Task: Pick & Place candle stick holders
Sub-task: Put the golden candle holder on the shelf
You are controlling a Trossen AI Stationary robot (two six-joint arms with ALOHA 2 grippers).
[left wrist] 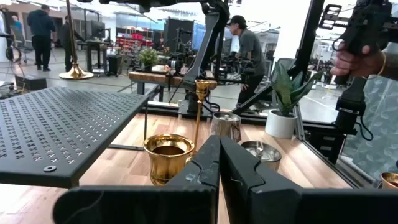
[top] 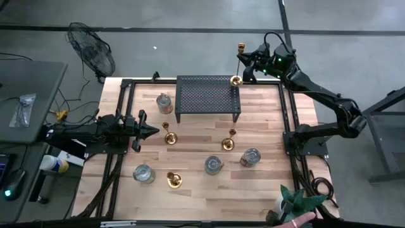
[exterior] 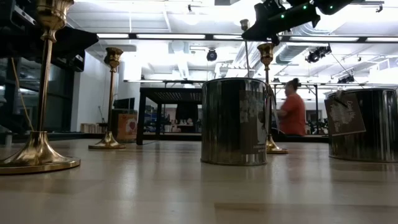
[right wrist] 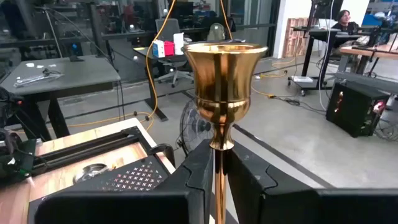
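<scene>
Slender brass candlestick [right wrist: 220, 87], flared cup, pinched by right hand [right wrist: 215, 165].

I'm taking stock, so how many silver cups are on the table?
4 silver cups: one left of the black stand, one at the high view's lower left, two side by side at its lower middle. None seems hidden.
</scene>
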